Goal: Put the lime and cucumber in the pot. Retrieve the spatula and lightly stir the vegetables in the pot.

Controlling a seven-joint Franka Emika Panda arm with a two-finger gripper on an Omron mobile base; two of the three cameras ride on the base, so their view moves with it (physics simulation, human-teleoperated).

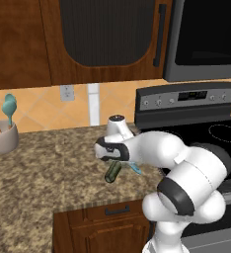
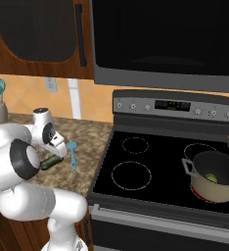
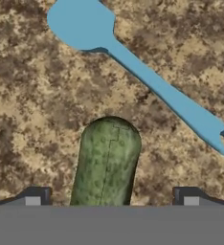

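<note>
Here, one cucumber (image 3: 106, 162), one spatula (image 3: 147, 79), one lime (image 2: 211, 178) in pot (image 2: 215, 188), gripper (image 3: 111, 197) wide, empty.

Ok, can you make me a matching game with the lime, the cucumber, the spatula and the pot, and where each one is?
Things:
1. lime
2. cucumber
3. spatula
4. pot

Places:
A. on the stove, front right burner
B. on the counter, between the open gripper fingertips
C. inside the pot
D. flat on the counter, just past the cucumber

Pairs: 1-C, 2-B, 3-D, 4-A
</note>
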